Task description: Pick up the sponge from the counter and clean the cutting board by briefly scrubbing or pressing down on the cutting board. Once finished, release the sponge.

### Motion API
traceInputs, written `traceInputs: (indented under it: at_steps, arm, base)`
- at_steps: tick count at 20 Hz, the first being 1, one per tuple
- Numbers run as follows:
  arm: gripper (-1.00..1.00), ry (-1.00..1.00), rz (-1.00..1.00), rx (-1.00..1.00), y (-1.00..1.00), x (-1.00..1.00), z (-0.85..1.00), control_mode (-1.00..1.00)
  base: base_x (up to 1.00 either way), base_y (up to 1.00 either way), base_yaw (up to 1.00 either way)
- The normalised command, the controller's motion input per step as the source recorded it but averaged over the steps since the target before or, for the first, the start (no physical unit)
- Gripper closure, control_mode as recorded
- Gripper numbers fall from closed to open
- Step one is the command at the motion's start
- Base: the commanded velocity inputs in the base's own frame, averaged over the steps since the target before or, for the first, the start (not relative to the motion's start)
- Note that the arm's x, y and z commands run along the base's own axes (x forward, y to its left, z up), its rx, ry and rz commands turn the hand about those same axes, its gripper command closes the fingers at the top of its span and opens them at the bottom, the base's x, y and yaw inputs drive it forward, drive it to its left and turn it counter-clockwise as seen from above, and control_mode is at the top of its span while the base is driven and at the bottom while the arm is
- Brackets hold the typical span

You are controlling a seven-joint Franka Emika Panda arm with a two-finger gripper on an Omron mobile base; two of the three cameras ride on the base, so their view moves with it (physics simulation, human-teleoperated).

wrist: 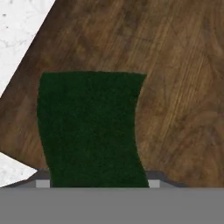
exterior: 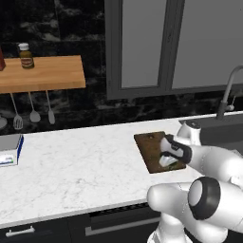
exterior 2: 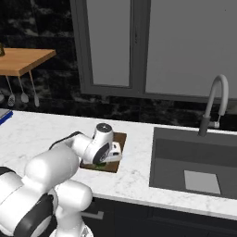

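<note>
I find the gripper (exterior: 167, 161) low over the cutting board (exterior: 148, 147), clamped on the sponge (wrist: 89, 129); in the hand view its dark green face sits between the fingers against the board's wood. The board lies on the white marble counter (exterior: 71, 166), beside the sink (exterior 2: 194, 162).
</note>
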Motion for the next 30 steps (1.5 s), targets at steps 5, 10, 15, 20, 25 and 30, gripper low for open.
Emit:
traceInputs:
  at_steps: [5,10,15,20,25,30]
  arm:
    - [1.00,0.00,-0.07,0.00,-0.15,0.93,0.00,-1.00]
    - [1.00,0.00,-0.07,0.00,-0.01,0.89,0.05,-1.00]
    - [1.00,0.00,-0.07,0.00,-0.03,0.54,0.13,-1.00]
    - [1.00,-0.01,-0.03,0.00,0.00,0.68,0.00,-1.00]
    - [1.00,-0.01,0.00,0.00,0.00,0.12,-0.05,-1.00]
    - [1.00,-0.01,0.00,0.00,-0.03,-0.90,-0.09,-1.00]
  base:
    - [0.00,0.00,0.00]
    - [0.00,0.00,0.00]
    - [0.00,0.00,0.00]
    - [0.00,0.00,0.00]
    - [0.00,0.00,0.00]
    - [0.00,0.00,0.00]
